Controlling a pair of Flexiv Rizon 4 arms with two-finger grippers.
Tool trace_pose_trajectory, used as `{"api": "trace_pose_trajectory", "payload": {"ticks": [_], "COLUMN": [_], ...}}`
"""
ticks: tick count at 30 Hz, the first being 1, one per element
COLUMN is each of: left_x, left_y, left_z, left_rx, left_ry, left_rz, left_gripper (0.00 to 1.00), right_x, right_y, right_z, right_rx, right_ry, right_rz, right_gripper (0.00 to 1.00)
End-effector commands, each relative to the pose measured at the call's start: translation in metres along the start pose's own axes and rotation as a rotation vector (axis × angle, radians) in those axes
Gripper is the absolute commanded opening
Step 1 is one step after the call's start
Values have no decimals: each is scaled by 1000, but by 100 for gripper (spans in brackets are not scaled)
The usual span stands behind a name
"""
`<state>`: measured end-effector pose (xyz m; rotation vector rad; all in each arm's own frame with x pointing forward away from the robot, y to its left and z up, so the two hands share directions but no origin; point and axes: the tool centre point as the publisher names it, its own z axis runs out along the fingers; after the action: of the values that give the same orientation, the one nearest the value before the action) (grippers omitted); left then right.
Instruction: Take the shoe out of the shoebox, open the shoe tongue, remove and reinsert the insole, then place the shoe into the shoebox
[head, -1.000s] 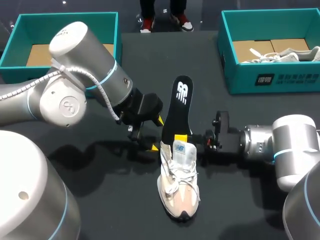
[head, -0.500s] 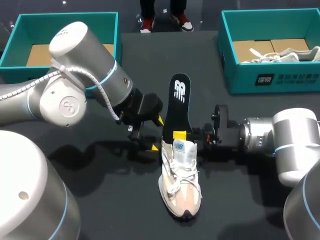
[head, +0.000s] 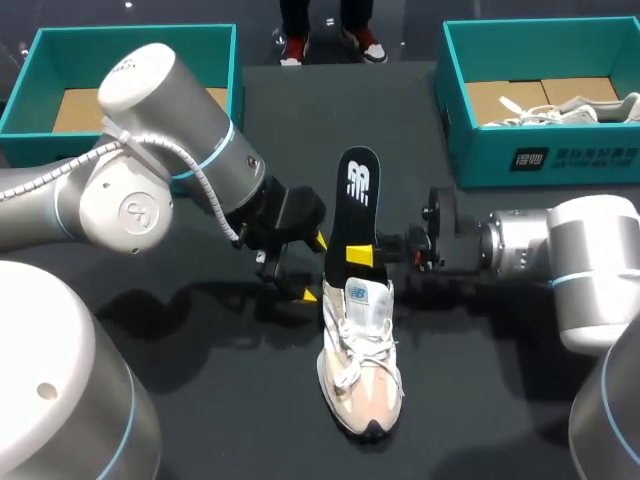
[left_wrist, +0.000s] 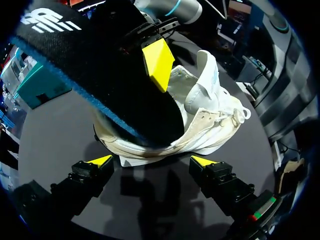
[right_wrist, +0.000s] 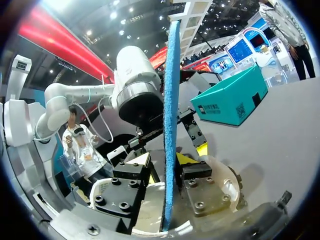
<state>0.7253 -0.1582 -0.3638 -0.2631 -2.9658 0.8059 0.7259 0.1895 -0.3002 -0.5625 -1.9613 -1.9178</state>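
The shoe is lying at lower centre of the head view, toe pointing to the bottom edge. The insole is rising from its heel opening toward upper centre. The right gripper is closing around that insole (a finger beside each face), and a weak pinch would risk a slip, or the shoe dragging along. The left gripper is gaping wide just left of the heel, holding nothing

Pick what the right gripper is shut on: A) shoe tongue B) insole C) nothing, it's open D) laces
C: in the right wrist view the insole stands edge-on between the two fingers of the right gripper, not yet shut on it; the left gripper sits open by the shoe.
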Motion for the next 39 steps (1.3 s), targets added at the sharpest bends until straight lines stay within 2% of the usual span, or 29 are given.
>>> {"api": "trace_pose_trajectory", "payload": {"ticks": [1,2,3,7,19,24,27,29,31,36,39], "left_x": [0,0,0,0,0,0,0,0,0,0,0], "left_y": [0,0,0,0,0,0,0,0,0,0,0], "left_z": [1,1,1,1,1,1,1,1,1,1,1], "left_rx": [-1,-1,-1,-1,-1,-1,-1,-1,-1,-1,-1], "left_ry": [0,0,0,0,0,0,0,0,0,0,0], "left_rz": [1,1,1,1,1,1,1,1,1,1,1], "left_gripper": [100,100,100,100,100,100,100,100,100,100,100], "right_x": [-3,-4,-5,-8,-3,1,3,4,5,6,4], "right_y": [12,13,14,9,-36,-45,-40,-33,-26,-8,-1], "right_z": [-3,-3,-3,-4,-9,-7,-5,-4,-3,-4,-5], "right_rx": [5,4,6,26,45,41,46,46,49,46,49], "right_ry": [-22,-30,-39,-45,-64,-56,-48,-41,-35,-12,-10], "right_rz": [0,2,6,33,170,199,185,161,136,76,54], "right_gripper": [21,16,0,0,0,0,1,20,28,28,25]}}
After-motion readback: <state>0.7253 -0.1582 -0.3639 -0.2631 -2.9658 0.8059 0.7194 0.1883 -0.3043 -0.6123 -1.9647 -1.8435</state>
